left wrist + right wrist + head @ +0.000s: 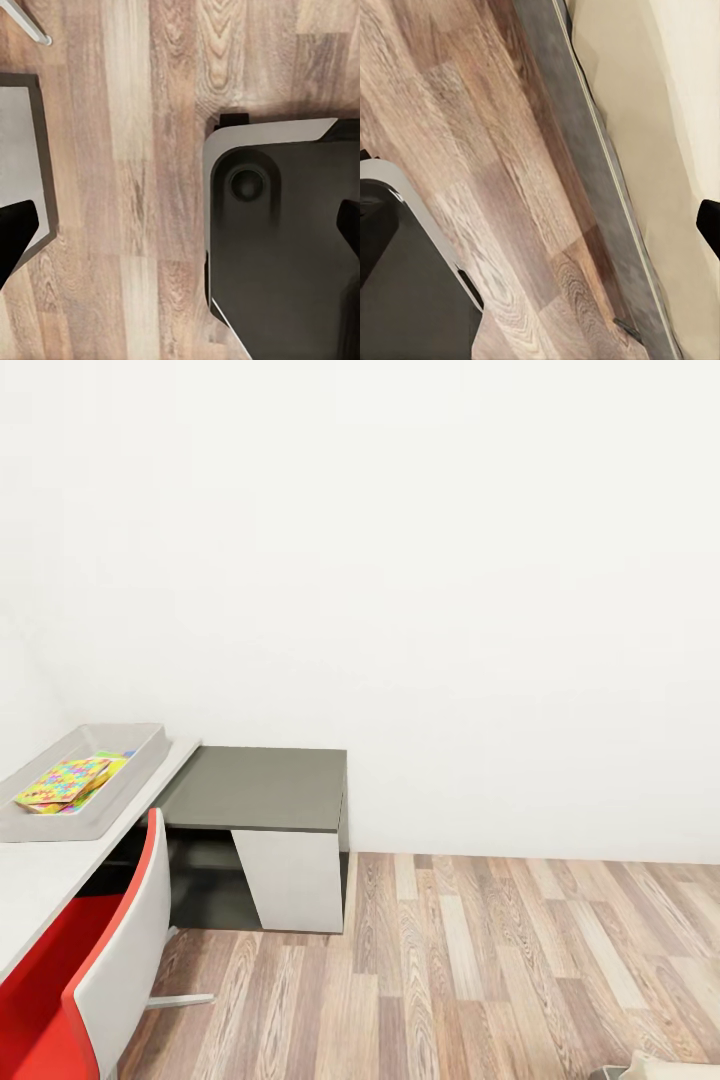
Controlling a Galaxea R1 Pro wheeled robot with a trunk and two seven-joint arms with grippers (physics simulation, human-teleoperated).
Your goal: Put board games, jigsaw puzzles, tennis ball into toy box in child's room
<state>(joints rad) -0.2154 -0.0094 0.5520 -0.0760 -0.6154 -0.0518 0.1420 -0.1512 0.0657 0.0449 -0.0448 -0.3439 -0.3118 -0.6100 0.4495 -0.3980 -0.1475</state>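
Note:
The light-grey toy box [120, 792] stands on the table [40, 870] at the left of the head view. A jigsaw puzzle [65, 780] with yellow, pink, green and blue pieces lies inside it. A green edge and a blue corner peek out beneath the puzzle; I cannot tell whether they are board games. The tennis ball is out of view. My left gripper [180, 232] hangs open over the wooden floor, with nothing between its fingers. My right gripper [540, 232] is open too, over the floor beside the bed [660, 112] with its beige mattress and grey frame.
A red and white chair [110, 970] stands at the table's near side. The lower dark-grey desk section [260, 790] meets the white wall. Open wooden floor [500, 980] spreads to the right. My dark base [285, 247] fills part of both wrist views.

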